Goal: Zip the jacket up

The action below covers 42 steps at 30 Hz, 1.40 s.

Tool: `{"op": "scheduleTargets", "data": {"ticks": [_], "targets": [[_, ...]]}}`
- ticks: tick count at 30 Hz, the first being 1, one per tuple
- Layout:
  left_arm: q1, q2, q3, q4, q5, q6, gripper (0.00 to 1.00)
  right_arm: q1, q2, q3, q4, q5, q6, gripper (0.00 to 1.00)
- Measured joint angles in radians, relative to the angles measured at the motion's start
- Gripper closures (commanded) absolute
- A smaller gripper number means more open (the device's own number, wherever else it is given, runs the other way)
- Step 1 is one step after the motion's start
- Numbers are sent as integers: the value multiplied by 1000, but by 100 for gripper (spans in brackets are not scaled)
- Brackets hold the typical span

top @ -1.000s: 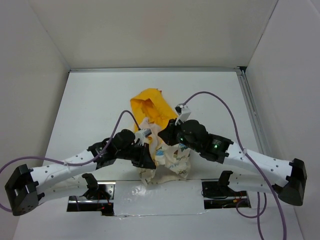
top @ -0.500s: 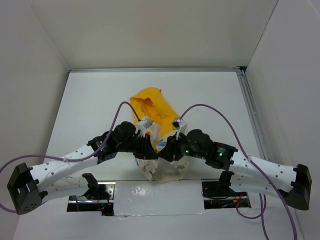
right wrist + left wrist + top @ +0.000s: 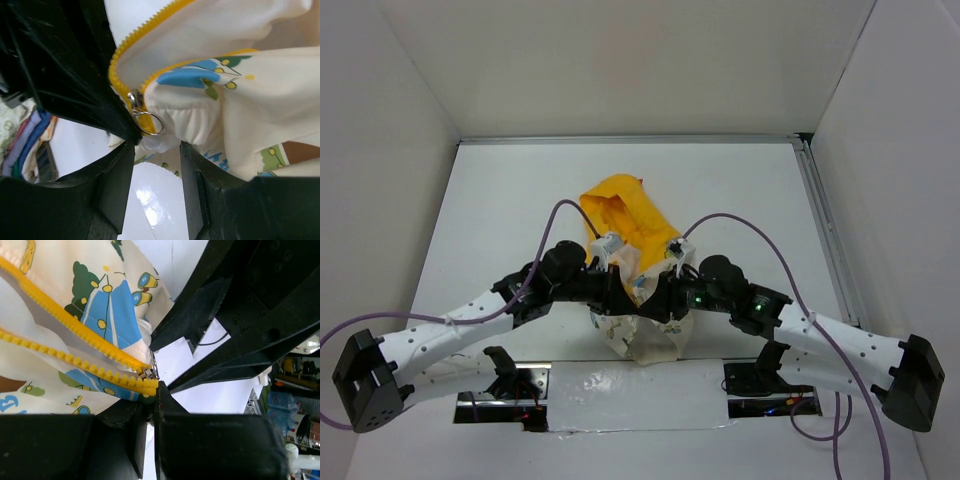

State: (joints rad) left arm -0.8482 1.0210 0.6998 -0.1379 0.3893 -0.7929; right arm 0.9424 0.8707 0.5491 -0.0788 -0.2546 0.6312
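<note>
The jacket (image 3: 642, 338) lies bunched in the middle of the table (image 3: 510, 200), its yellow hood (image 3: 620, 212) spread toward the far side and its printed cream body gathered between the two grippers, which meet over it. The left gripper (image 3: 154, 401) sits at the lower end of the zip: the two rows of yellow teeth (image 3: 75, 326) run together just at its fingertips, and its jaws are drawn almost closed, nipping the fabric there. The right gripper (image 3: 156, 150) is just below the slider (image 3: 134, 99); its ring pull (image 3: 149, 125) hangs right over the gap between the fingers (image 3: 117, 185), which stand moderately apart with nothing clamped between them. From above, both grippers show plainly, but the zip is hard to make out among the arms and folds of cloth. Each wrist view is half filled by the other arm's dark housing, and the sleeves cannot be made out
</note>
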Motion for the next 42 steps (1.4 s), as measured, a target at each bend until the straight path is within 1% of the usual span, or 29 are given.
{"op": "scheduleTargets", "data": {"ticks": [5,9,16,22,28,33,38,42], "targets": [[14,-1,-22,46,43,9,100,-43,2,-27,95,-118,12,51],[30,-6,-46,89,78,9,100,-63,0,-31,102,-175,17,51],[66,-11,-73,150,140,9,100,-66,-19,-34,120,-177,66,51],[69,-13,-85,192,157,24,100,-69,35,-33,169,-200,114,53],[75,-24,-98,229,159,37,100,-100,23,-51,212,-216,162,55],[75,-23,-98,249,158,38,100,-118,-5,-50,199,-219,164,56],[75,-22,-99,240,157,38,100,-131,-25,-34,149,-197,151,55],[72,-24,-105,226,167,39,100,-155,-31,-26,148,-173,145,54]]}}
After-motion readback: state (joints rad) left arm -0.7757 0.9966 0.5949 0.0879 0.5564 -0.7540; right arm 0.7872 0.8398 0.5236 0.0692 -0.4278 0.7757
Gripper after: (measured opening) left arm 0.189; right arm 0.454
